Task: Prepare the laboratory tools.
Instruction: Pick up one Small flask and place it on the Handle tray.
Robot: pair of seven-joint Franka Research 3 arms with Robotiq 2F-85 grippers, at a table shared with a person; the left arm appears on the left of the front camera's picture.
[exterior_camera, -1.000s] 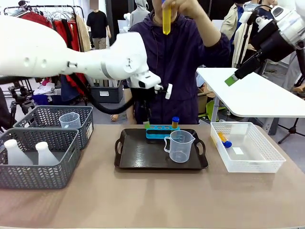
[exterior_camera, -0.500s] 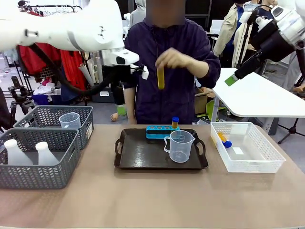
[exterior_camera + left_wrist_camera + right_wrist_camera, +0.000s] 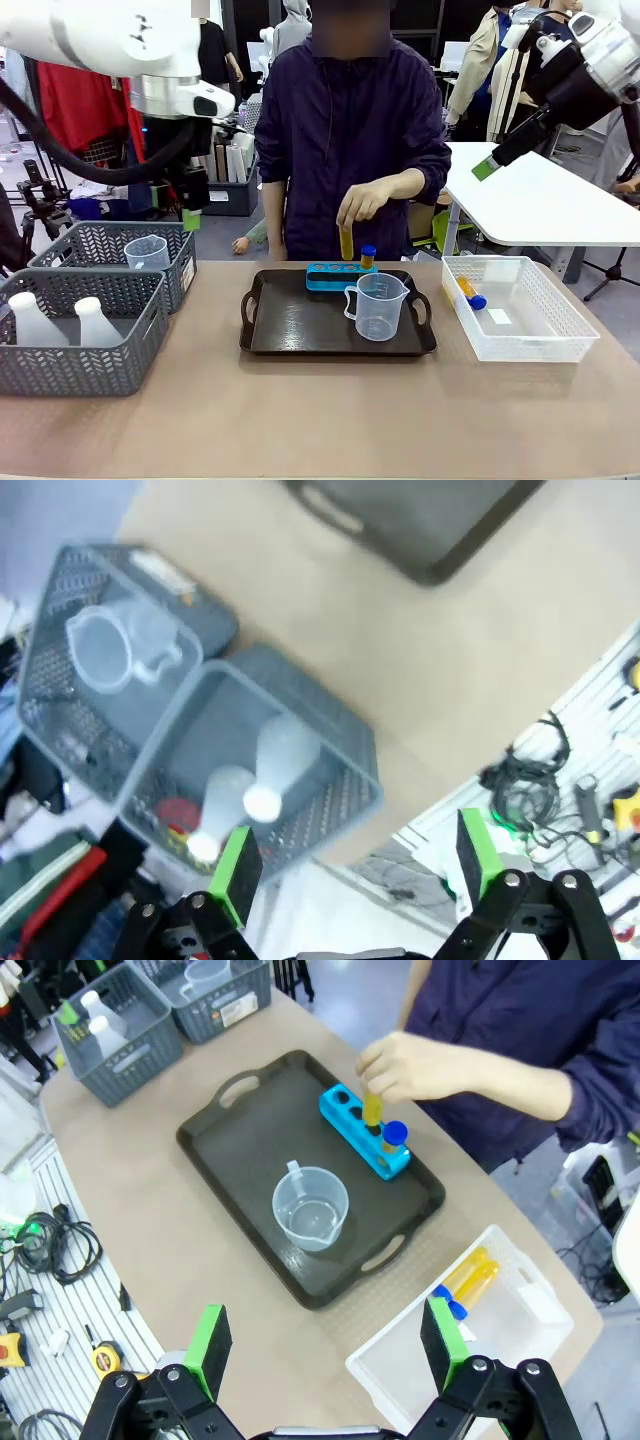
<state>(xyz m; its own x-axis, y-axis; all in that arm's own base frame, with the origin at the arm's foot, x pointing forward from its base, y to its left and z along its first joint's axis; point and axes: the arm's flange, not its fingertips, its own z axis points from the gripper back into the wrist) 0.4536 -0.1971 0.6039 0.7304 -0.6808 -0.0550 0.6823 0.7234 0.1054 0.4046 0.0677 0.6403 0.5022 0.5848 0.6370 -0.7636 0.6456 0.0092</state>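
Person's hand [image 3: 361, 204] closed, fingertips pinching amber tube [image 3: 346, 243] upright over blue rack [image 3: 325, 272], beside blue-capped tube [image 3: 368, 256] in rack; measuring beaker [image 3: 378, 308] before rack

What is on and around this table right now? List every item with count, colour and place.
table: 1, tan
tray: 1, black, table centre
grey baskets: 2, table's left side, near and far
white basket: 1, table's right side
beakers: 2, clear; one on the tray, one in the far grey basket
rack: 1, blue, tray's far edge
amber tubes: 4; one blue-capped in the rack, one held over the rack, two in the white basket
flasks: 2, white, near grey basket
person's hand: 1, holding a tube
left pincer: open, above the grey baskets
right pincer: open, raised high
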